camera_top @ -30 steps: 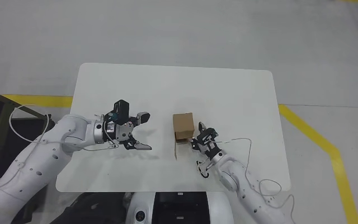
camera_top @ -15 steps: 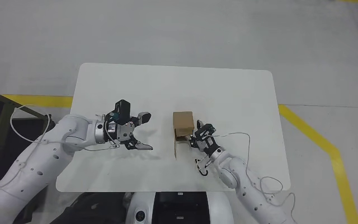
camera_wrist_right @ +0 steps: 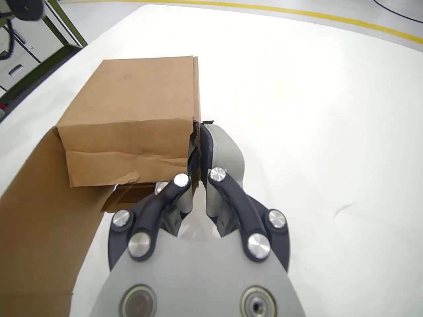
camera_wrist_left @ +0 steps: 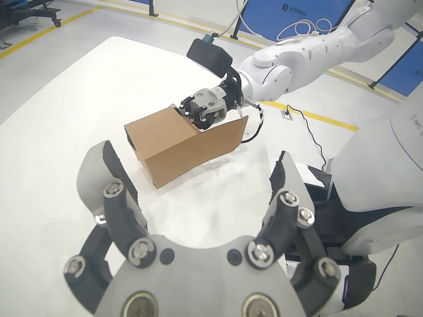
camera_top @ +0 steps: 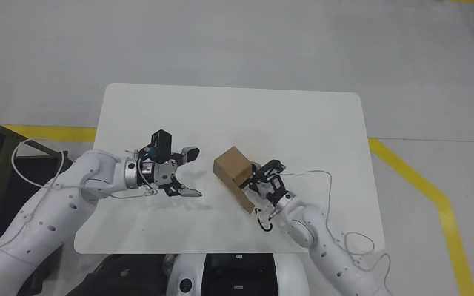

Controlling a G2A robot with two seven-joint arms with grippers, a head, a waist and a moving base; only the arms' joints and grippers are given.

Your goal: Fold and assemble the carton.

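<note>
My right gripper (camera_wrist_right: 199,153) is clamped shut on the edge of the carton's (camera_top: 232,166) side wall, at its open end. The brown carton is around the middle of the table (camera_top: 222,111), toward the near edge, set askew to the table's sides, with a long flap (camera_wrist_left: 218,140) standing out from its near end. My left gripper (camera_top: 191,174) hangs just left of the carton, apart from it, its fingers (camera_wrist_left: 112,173) spread wide and holding nothing.

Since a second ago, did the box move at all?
Yes. The box has turned: its sides ran straight with the table edges before, now they sit slanted. The right gripper grips it.
</note>
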